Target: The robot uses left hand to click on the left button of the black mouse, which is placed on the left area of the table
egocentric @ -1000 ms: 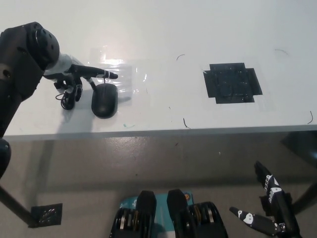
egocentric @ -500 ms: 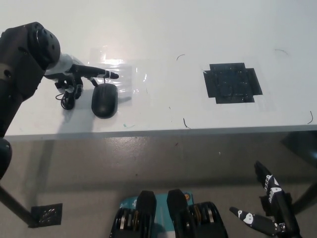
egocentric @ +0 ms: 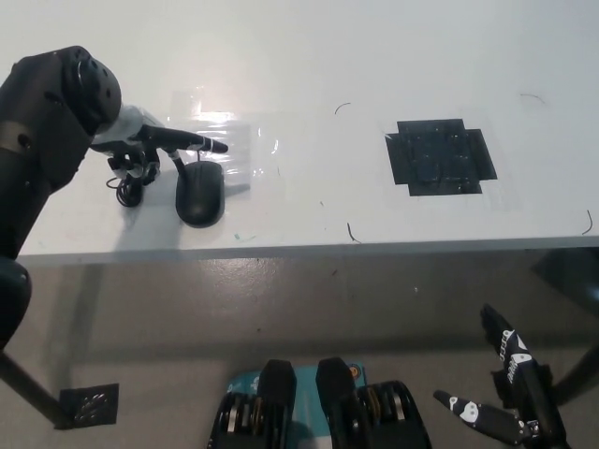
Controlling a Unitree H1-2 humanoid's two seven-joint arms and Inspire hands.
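Stage: click under way | black mouse (egocentric: 199,194) at frame left on the white surface (egocentric: 309,56) | left robot hand (egocentric: 154,148) empty, one finger extended above its front edge | right robot hand (egocentric: 510,398) idle, splayed, lower right | you are making the press now

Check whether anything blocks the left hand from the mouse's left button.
Nothing visible does. The left hand is over the table beside the mouse, one finger stretched out just past the mouse's far end. Another finger already reaches the left button. The right hand rests below the table edge, at lower right.
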